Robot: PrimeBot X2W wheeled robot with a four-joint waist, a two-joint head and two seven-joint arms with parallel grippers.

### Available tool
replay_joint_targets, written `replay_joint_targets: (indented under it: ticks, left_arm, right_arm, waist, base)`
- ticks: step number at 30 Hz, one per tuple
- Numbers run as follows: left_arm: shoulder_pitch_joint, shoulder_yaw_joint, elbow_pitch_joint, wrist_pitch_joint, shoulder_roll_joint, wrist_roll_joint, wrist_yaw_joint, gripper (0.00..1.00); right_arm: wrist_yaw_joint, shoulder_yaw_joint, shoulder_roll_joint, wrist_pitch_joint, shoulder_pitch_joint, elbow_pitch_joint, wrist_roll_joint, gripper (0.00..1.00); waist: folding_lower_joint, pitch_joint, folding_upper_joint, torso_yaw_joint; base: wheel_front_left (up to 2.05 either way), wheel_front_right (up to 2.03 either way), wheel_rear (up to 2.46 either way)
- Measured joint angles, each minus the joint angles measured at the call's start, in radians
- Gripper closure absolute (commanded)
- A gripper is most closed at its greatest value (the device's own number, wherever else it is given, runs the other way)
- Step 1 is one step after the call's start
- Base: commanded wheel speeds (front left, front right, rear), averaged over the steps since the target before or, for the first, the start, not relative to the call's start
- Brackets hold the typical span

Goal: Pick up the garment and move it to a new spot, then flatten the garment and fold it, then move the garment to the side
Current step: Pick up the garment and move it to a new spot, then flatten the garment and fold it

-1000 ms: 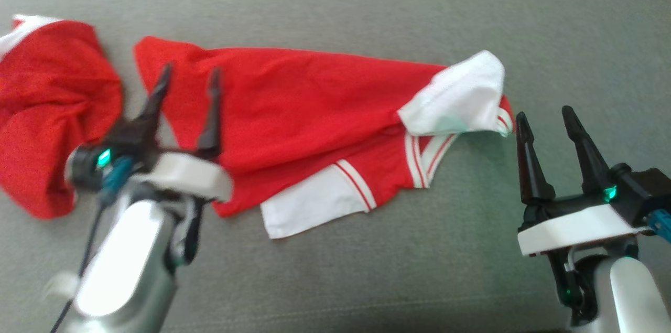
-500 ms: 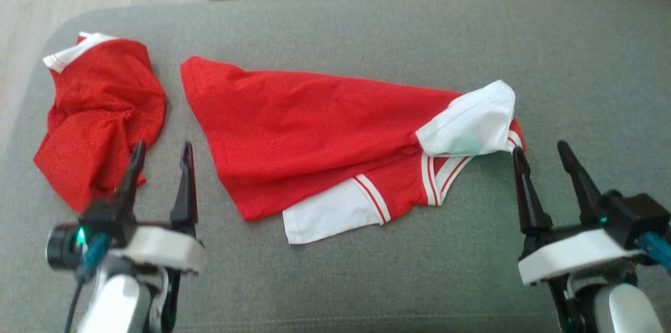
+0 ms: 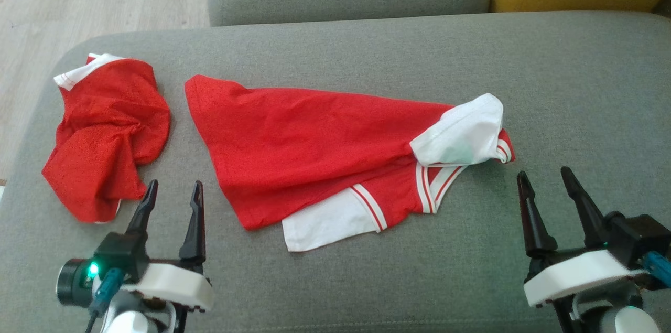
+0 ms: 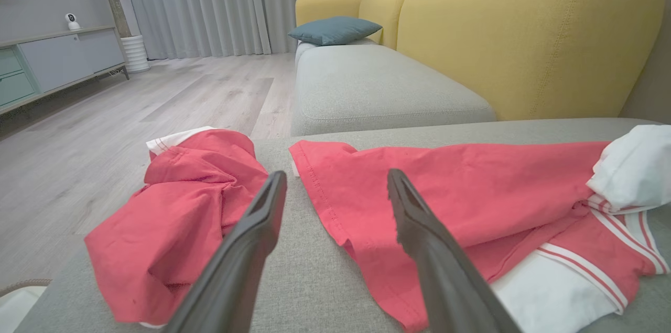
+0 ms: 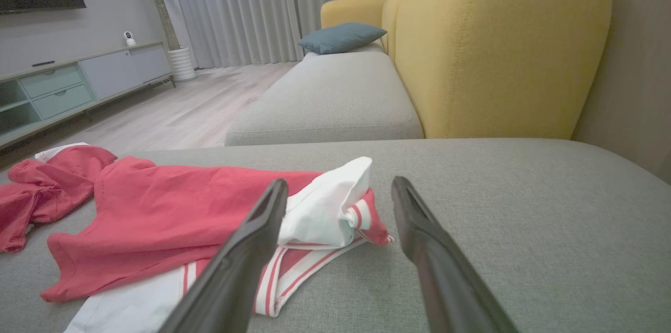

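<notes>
Grey sofa cushion (image 3: 576,86) carries the red garment (image 3: 304,139) across its middle, half spread, with a white sleeve (image 3: 461,131) flopped over at its right end. Both the left gripper (image 3: 174,186) and right gripper (image 3: 543,174) hover near the front edge, fingers spread, holding nothing. Another crumpled red garment (image 3: 105,133) sits just left of the first, so the left gripper could well snag the wrong cloth. A shallow pinch may catch only the top layer, leaving the fold bunched.
</notes>
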Motion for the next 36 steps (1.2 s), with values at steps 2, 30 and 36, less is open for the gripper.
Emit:
replay_joint_targets:
  ticks: [2,30,36]
  left_arm:
    - [0.000,-0.005,0.000,0.000,0.001,0.000,0.001,0.00]
    - [-0.135,-0.020,-0.008,0.000,-0.006,0.024,0.000,0.00]
    - [-0.169,-0.023,0.001,0.000,-0.033,0.028,-0.009,0.00]
  right_arm:
    - [0.000,-0.001,0.000,0.000,0.000,0.000,0.000,0.00]
    - [0.000,-0.006,-0.122,0.311,-0.379,0.259,0.126,0.00]
    - [0.000,0.051,-0.186,0.427,-0.522,0.395,0.175,0.00]
  waist:
    - [0.0000,0.001,0.0000,0.000]
    - [0.0000,0.159,0.0000,0.045]
    - [0.0000,0.206,-0.0001,0.083]
  base:
    - [0.00,0.00,0.00]
    - [0.00,0.00,0.00]
    - [0.00,0.00,0.00]
